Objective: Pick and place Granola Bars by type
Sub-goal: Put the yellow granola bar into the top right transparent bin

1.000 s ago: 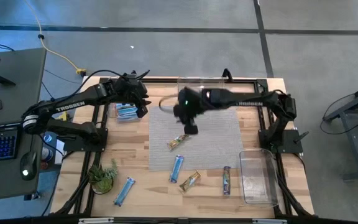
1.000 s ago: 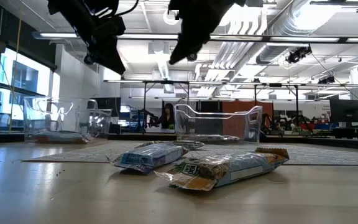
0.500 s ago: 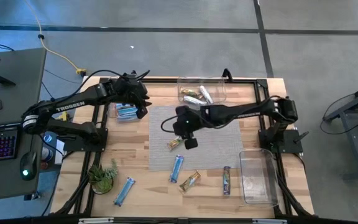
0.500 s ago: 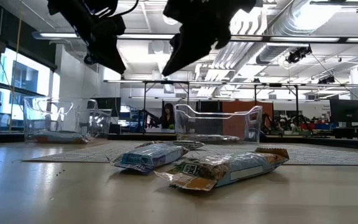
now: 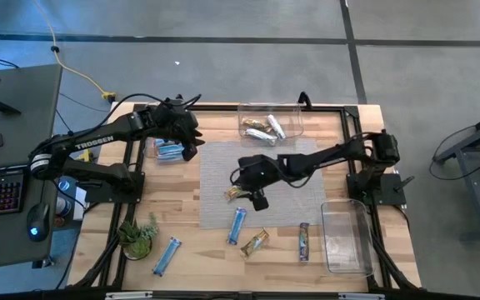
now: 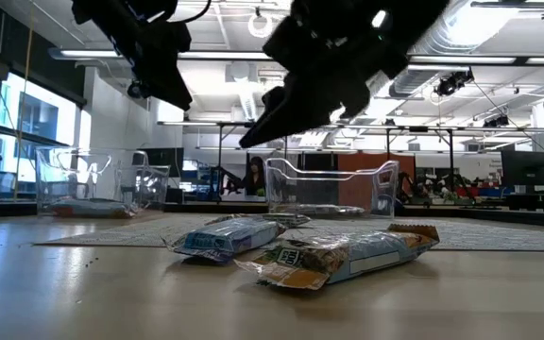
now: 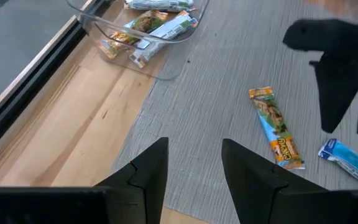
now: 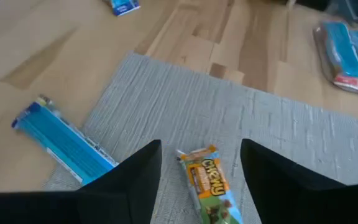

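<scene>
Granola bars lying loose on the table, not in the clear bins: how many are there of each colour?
Blue bars: 2
Orange-and-green bars: 2
Dark bar: 1
Total: 5

"chewy" on the orange granola bar [image 8: 208,180]

Right wrist view: the tan-orange and green wrapped granola bar [image 8: 209,184] is cut off by the picture's edge. High view: the right claw [image 5: 257,198] partly covers that bar; wrapper print is too small to read. Low view: both claws are cropped by the top edge.
</scene>
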